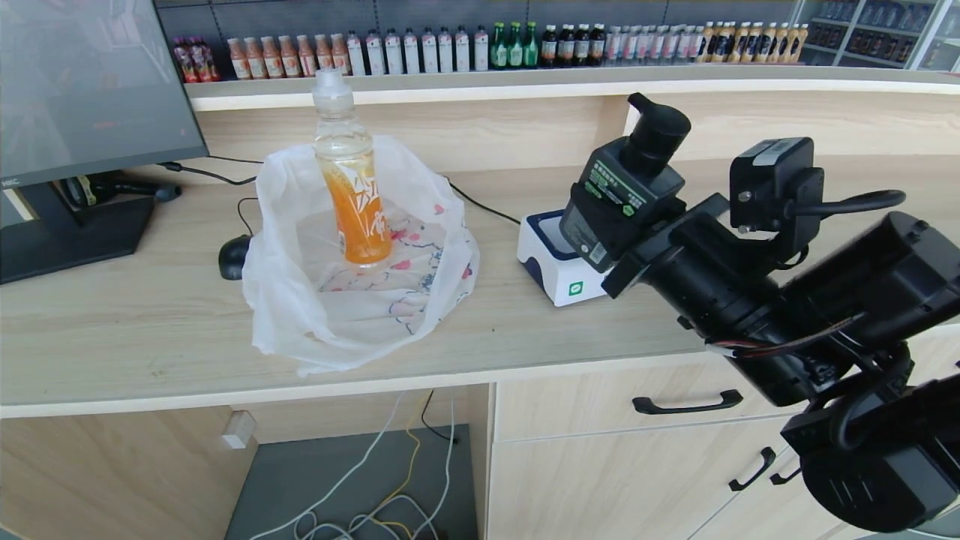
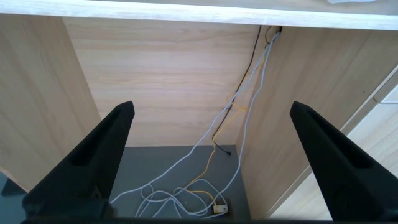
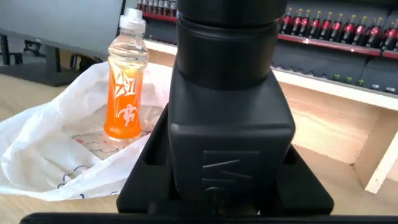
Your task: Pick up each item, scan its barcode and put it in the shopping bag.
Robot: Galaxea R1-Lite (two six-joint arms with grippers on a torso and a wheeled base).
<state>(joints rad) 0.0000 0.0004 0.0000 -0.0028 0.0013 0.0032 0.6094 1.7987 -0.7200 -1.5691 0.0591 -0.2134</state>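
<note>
My right gripper point(image 1: 634, 251) is shut on a black bottle point(image 1: 626, 195) with a green-and-white label. It holds the bottle tilted just above the white and blue barcode scanner point(image 1: 556, 270) on the counter. From the right wrist the black bottle point(image 3: 224, 118) stands between the fingers point(image 3: 146, 180). An orange drink bottle point(image 1: 349, 180) stands upright inside the open white shopping bag point(image 1: 300, 300), left of the scanner; the same orange bottle point(image 3: 126, 84) and bag point(image 3: 50, 149) lie beyond the black one. My left gripper point(image 2: 211, 118) is open and holds nothing, below the counter in front of a wooden panel.
A monitor point(image 1: 82, 82) on a black stand occupies the counter's far left, with a black mouse point(image 1: 234, 256) beside the bag. Rows of drinks point(image 1: 487, 46) line the back shelf. Loose cables point(image 2: 205, 186) hang under the counter. Drawers with black handles point(image 1: 686, 405) sit below the scanner.
</note>
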